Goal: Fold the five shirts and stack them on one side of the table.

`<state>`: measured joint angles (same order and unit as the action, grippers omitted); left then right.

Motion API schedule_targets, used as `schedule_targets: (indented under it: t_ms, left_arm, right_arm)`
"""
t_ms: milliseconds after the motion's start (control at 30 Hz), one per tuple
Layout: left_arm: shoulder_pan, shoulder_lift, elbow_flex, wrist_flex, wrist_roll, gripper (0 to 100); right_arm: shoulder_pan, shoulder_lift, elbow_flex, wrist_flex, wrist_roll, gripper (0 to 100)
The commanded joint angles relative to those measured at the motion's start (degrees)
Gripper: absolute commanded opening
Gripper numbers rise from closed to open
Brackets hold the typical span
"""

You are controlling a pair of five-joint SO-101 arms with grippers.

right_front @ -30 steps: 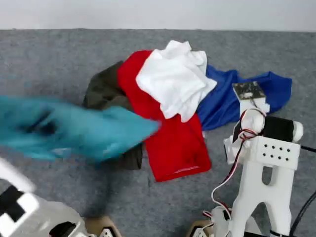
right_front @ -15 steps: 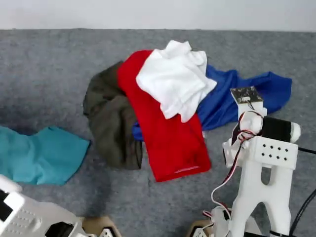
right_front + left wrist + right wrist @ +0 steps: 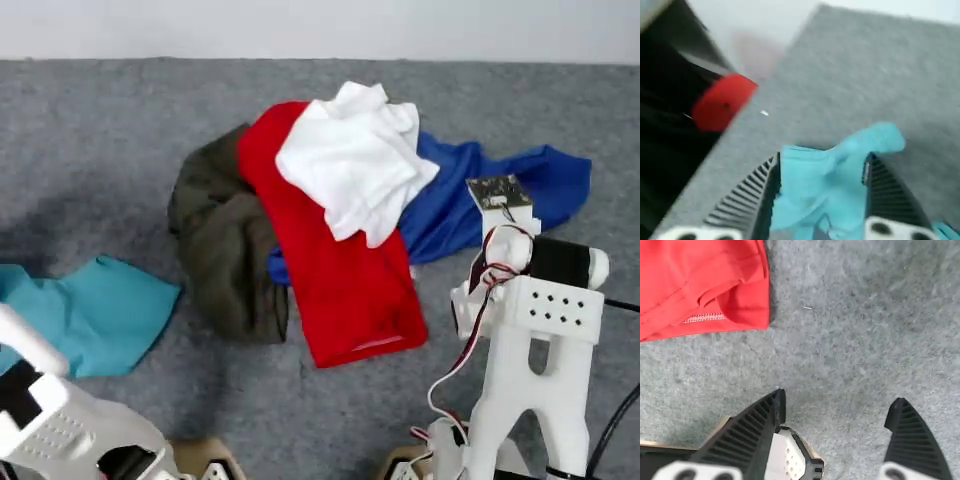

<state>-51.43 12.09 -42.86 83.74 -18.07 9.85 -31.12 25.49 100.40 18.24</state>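
Observation:
My left gripper [image 3: 822, 165] is opening above the teal shirt [image 3: 835, 180], near the table's left edge. In the high view the teal shirt [image 3: 95, 315] lies spread at the left, running out toward the left arm [image 3: 45, 415] in the front left corner. The other shirts make a pile in the middle: an olive shirt [image 3: 220, 250], a red shirt [image 3: 345, 280] over it, a white shirt [image 3: 355, 170] on top and a blue shirt [image 3: 480, 195] behind. My right gripper [image 3: 837, 402] is open over bare carpet, close to the red shirt's hem [image 3: 705, 290].
Grey carpet [image 3: 100, 130] covers the table. The right arm [image 3: 525, 300] stands at the front right with loose wires. Past the table's left edge in the left wrist view are a red object [image 3: 722, 102] and dark shapes.
The teal shirt swung across the pile's left side a second ago, then moved left and came down on the table. The left arm has shifted at the front left. The right arm kept still.

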Motion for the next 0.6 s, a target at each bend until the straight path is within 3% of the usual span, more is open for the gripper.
schedule_targets:
  t_ms: [0, 67, 133, 300, 433, 567]
  left_arm:
    - [7.56, -1.41, -4.18, 11.25, 4.92, 27]
    - [14.15, -1.41, -6.46, 17.49, 10.2, 27]
    - [20.4, -1.58, -6.64, 16.97, 16.79, 27]
    - [35.08, -0.7, 2.42, 17.05, 24.97, 27]
    - [45.1, 2.55, 13.14, 16.88, 28.48, 27]
    - [50.02, 10.55, 17.19, 15.56, 30.77, 26]
  right_arm:
    - [0.66, -0.84, -0.26, 2.42, 1.14, 33.1]
    - [0.66, -0.84, -0.18, 2.42, 2.81, 33.1]
    - [0.66, -0.84, -0.18, 2.42, 3.52, 33.1]
    - [0.66, -0.84, -0.09, 2.42, 3.6, 33.2]
    - [0.66, -0.84, -0.09, 2.51, 3.6, 33.2]
    - [0.75, -0.84, -0.09, 2.51, 3.6, 33.2]
